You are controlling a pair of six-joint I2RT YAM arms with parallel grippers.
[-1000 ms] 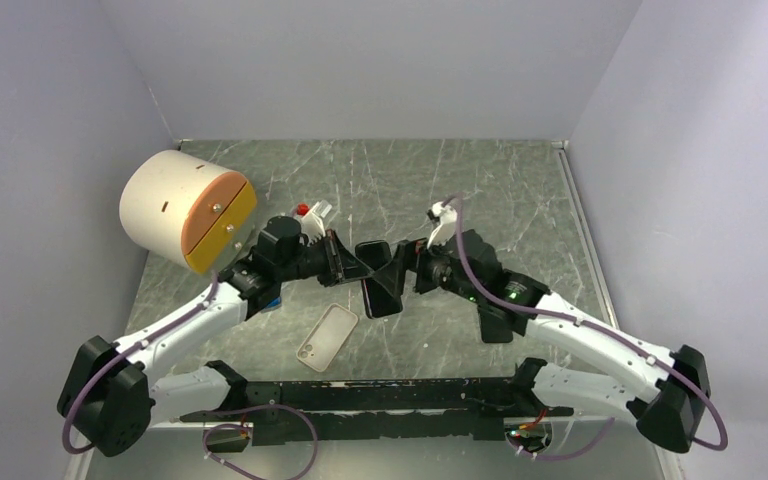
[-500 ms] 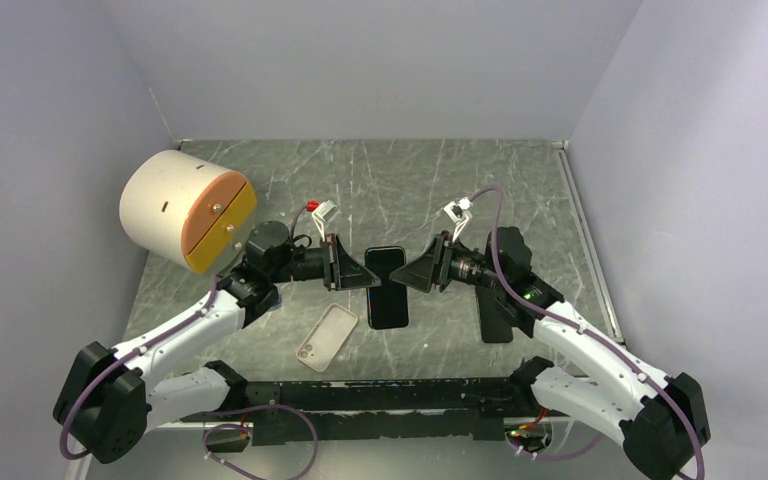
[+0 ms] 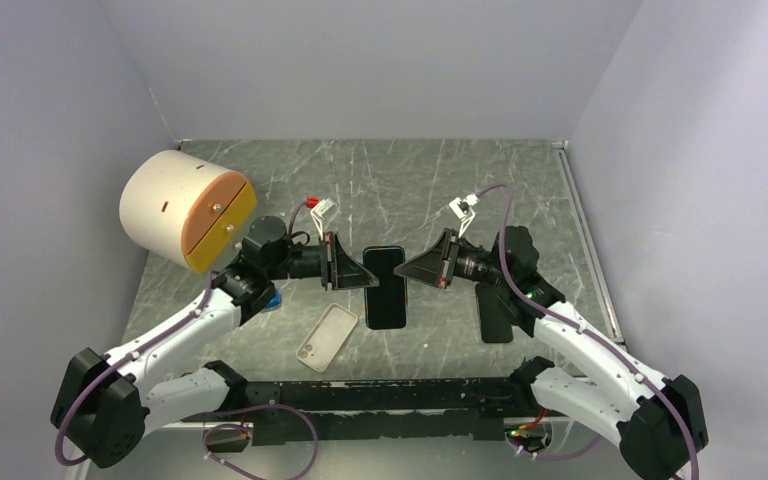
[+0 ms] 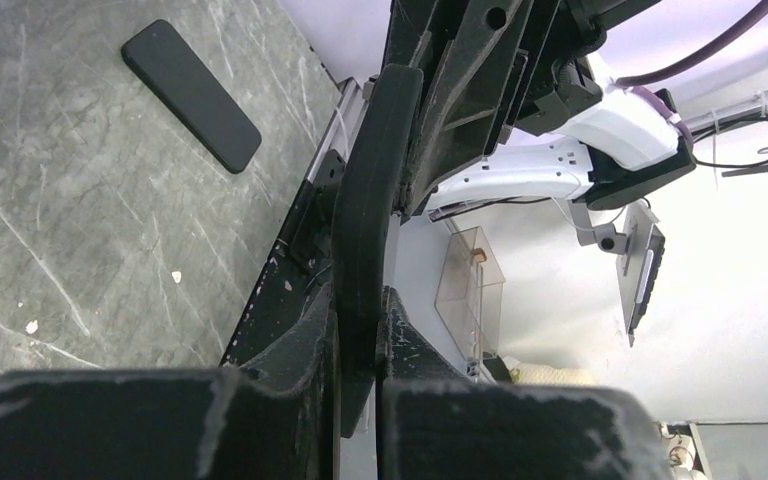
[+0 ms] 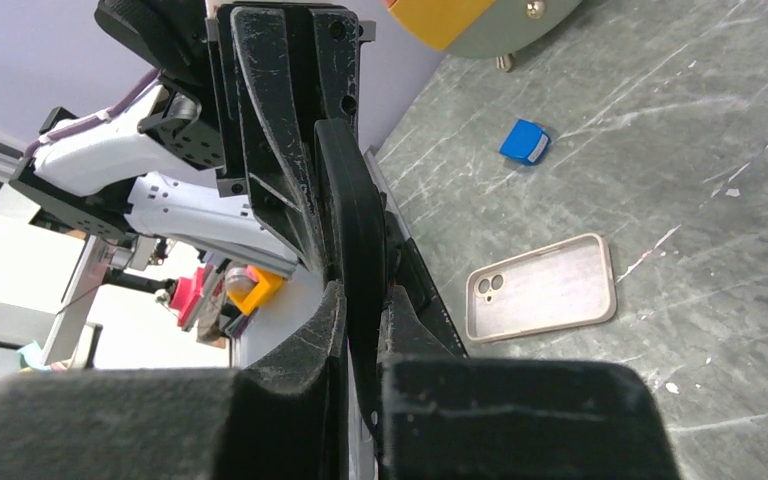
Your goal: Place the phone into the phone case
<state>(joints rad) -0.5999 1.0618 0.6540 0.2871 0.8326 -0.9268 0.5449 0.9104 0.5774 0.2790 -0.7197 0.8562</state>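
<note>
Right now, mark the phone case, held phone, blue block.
phone case (image 3: 327, 336): top view, flat middle.
held phone (image 3: 386, 295): top view, face centre.
blue block (image 5: 524, 141): right wrist view, top face.

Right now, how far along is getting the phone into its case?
Done: the phone looks lifted off the table. In hand: left pincer and right pincer both clamp it. Left: the phone case lies empty, so seating the phone remains.

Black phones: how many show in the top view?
2. The held phone is clamped at centre between the left gripper and right gripper; the second phone lies on the table, partly under the right arm. Others could hide beneath the arms.
</note>
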